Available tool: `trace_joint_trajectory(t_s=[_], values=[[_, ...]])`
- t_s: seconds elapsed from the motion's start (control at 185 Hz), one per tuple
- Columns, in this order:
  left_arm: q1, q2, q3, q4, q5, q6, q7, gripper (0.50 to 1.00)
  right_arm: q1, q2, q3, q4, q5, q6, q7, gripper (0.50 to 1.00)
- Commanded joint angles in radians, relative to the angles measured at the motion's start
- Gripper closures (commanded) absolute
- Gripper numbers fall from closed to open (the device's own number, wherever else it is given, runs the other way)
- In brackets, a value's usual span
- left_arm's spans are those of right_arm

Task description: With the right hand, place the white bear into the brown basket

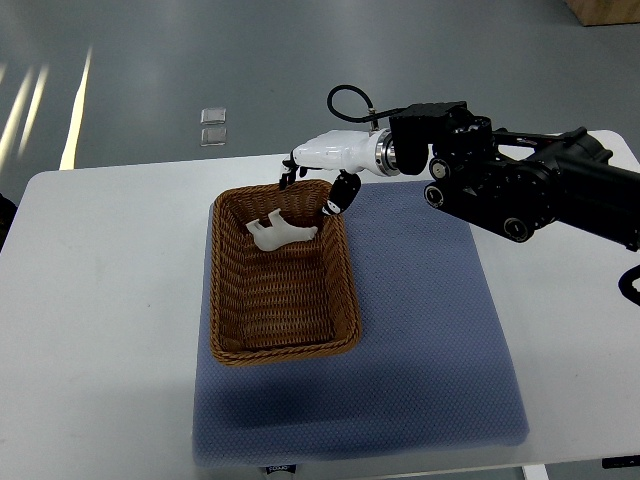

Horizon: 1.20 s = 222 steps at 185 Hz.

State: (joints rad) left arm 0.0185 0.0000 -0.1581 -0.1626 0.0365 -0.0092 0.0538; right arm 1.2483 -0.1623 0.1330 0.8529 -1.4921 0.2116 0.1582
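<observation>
The white bear (280, 233) lies on its side inside the brown wicker basket (232, 340), near the basket's far end. My right hand (314, 184) hovers over the basket's far right corner, just above and right of the bear. Its fingers are spread and hold nothing; one dark fingertip (340, 196) hangs over the right rim. The right arm (520, 180) comes in from the right edge. The left arm is not seen.
The basket rests on a blue-grey mat (420, 350) on a white table (100, 330). Two small clear square items (212, 126) lie on the grey floor beyond the table's far edge. A dark object (6, 220) shows at the left edge.
</observation>
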Motion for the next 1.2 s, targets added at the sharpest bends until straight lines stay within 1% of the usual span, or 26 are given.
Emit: trace_joint_trajectory(t_s=[0.0, 0.114, 0.184, 0.281, 0.335, 0.422, 0.47, 0.557, 0.697, 0.719, 0.724, 0.746, 0.805, 0.843, 1.022, 1.195], values=[[0.000, 0.000, 0.002, 0.000, 0.000, 0.000, 0.000, 0.500, -0.006, -0.016, 0.014, -0.002, 0.013, -0.003, 0.000, 0.744], [0.000, 0.000, 0.002, 0.000, -0.001, 0.000, 0.000, 0.500, -0.013, -0.023, 0.062, -0.009, 0.041, -0.014, -0.002, 0.738], [0.000, 0.000, 0.002, 0.000, -0.001, 0.000, 0.000, 0.500, -0.049, -0.025, 0.119, -0.018, 0.081, -0.032, -0.006, 0.713], [0.000, 0.000, 0.002, 0.000, -0.001, 0.000, 0.000, 0.500, -0.098, -0.040, 0.186, -0.029, 0.138, -0.054, -0.011, 0.701], [0.000, 0.000, 0.002, 0.000, 0.000, 0.000, 0.000, 0.500, -0.130, -0.048, 0.228, -0.038, 0.179, -0.074, -0.013, 0.685], [0.000, 0.000, 0.002, 0.000, 0.000, 0.000, 0.000, 0.500, -0.190, -0.051, 0.304, -0.063, 0.274, -0.112, -0.014, 0.668], [0.000, 0.000, 0.002, 0.000, 0.000, 0.000, 0.000, 0.500, -0.225, -0.051, 0.356, -0.084, 0.340, -0.133, -0.014, 0.648], [0.000, 0.000, 0.002, 0.000, -0.001, 0.000, 0.000, 0.500, -0.282, -0.049, 0.430, -0.113, 0.455, -0.161, -0.014, 0.646], [0.000, 0.000, 0.000, 0.000, -0.001, 0.000, 0.000, 0.500, -0.359, -0.051, 0.550, -0.123, 0.651, -0.189, -0.011, 0.640], [0.000, 0.000, 0.000, 0.000, -0.001, 0.000, 0.000, 0.500, -0.371, -0.051, 0.568, -0.123, 0.681, -0.192, -0.011, 0.628], [0.000, 0.000, 0.000, 0.000, -0.001, 0.000, 0.000, 0.500, -0.377, -0.051, 0.577, -0.123, 0.693, -0.193, -0.011, 0.615], [0.000, 0.000, 0.000, 0.000, -0.001, 0.000, 0.000, 0.500, -0.388, -0.051, 0.596, -0.123, 0.720, -0.196, -0.011, 0.599], [0.000, 0.000, 0.000, 0.000, -0.001, 0.000, 0.000, 0.500, -0.409, -0.051, 0.640, -0.123, 0.783, -0.199, -0.011, 0.597], [0.000, 0.000, 0.000, 0.000, -0.001, 0.000, -0.002, 0.500, -0.426, -0.049, 0.672, -0.124, 0.831, -0.199, -0.011, 0.583], [0.000, 0.000, 0.000, 0.000, -0.001, 0.000, -0.002, 0.500, -0.484, -0.048, 0.703, -0.123, 0.938, -0.205, -0.009, 0.579], [0.000, 0.000, 0.000, 0.000, -0.001, 0.000, -0.002, 0.500, -0.498, -0.043, 0.703, -0.123, 1.049, -0.274, -0.008, 0.579]])
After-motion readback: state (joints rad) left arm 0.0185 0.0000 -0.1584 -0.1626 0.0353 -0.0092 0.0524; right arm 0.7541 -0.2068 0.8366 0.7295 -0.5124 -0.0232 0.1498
